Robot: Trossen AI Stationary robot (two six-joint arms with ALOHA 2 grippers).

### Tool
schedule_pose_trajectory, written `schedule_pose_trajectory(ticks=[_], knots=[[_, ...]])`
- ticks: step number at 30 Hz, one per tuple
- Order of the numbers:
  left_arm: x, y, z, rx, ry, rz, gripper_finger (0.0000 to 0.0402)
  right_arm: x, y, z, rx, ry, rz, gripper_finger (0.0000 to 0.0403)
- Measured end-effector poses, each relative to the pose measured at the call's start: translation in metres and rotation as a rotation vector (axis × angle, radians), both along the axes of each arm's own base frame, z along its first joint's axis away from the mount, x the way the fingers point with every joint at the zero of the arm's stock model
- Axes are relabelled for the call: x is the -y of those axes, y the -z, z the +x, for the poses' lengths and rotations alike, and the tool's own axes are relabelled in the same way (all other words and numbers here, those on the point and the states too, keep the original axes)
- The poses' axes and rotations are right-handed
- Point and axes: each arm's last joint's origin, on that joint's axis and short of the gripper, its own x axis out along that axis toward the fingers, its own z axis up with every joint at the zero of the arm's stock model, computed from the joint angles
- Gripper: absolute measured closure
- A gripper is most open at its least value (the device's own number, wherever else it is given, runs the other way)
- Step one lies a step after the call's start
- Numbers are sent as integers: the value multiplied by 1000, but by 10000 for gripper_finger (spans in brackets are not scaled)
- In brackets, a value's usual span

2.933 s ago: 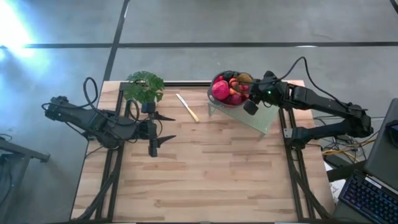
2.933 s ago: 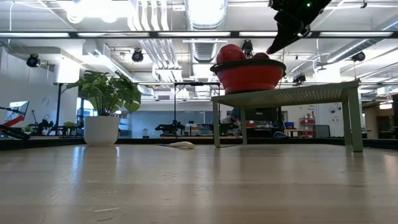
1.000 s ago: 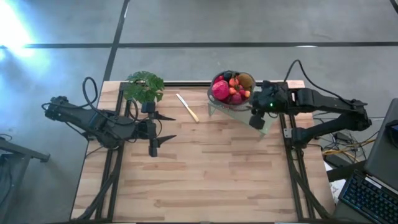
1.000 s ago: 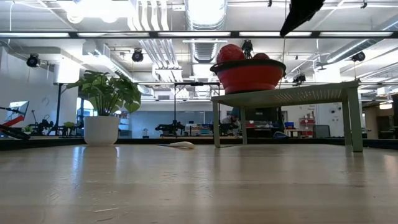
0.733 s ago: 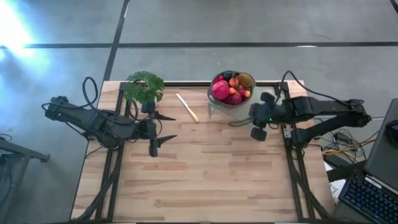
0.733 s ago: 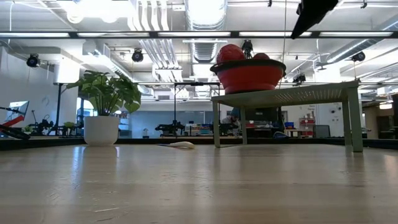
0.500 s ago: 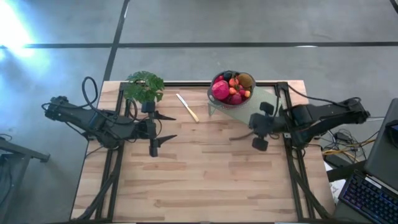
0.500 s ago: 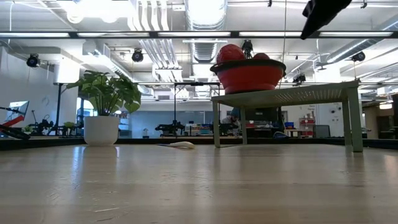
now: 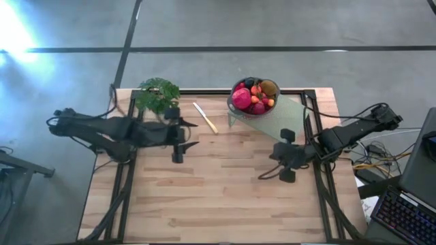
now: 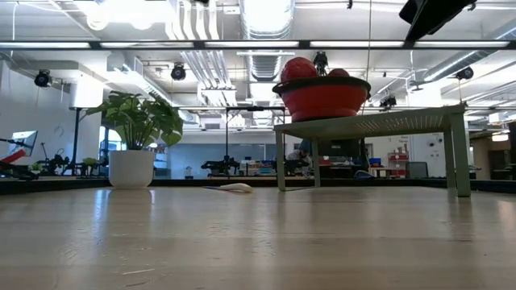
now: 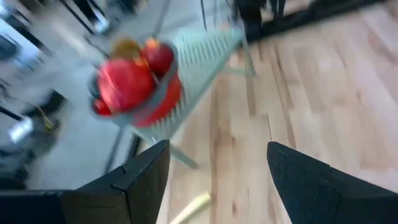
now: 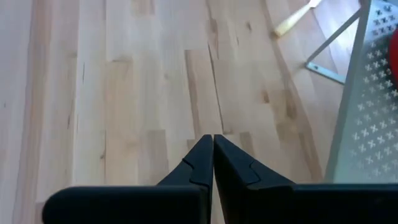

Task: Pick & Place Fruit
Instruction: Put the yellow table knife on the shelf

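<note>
Fruit (image 9: pixel 255 96) sitting heaped in bowl (image 9: pixel 235 108) at one o'clock, no clear long axis; right gripper (image 9: pixel 274 156) jaws closed empty, left gripper (image 9: pixel 193 135) jaws parted, empty.

A robotics lab or open workshop hall: exposed ceiling ducts (image 10: pixel 201 32) and strip lights (image 10: pixel 121 44) run overhead, a polished concrete floor (image 9: pixel 204 24) surrounds the wooden counter (image 9: pixel 218 197), and equipment benches (image 10: pixel 234 167) line the far background.
</note>
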Motion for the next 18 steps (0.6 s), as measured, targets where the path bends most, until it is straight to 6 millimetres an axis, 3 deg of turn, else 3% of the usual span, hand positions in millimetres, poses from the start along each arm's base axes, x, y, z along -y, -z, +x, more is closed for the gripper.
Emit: schedule_pose_trajectory(ticks=[12, 18], knots=[[-82, 53, 41, -340, -29, -76, 129, 4, 4, -9, 32, 15, 21, 394], [-111, 78, 59, -457, -19, -63, 129, 5, 1, -13, 49, 16, 28, 394]])
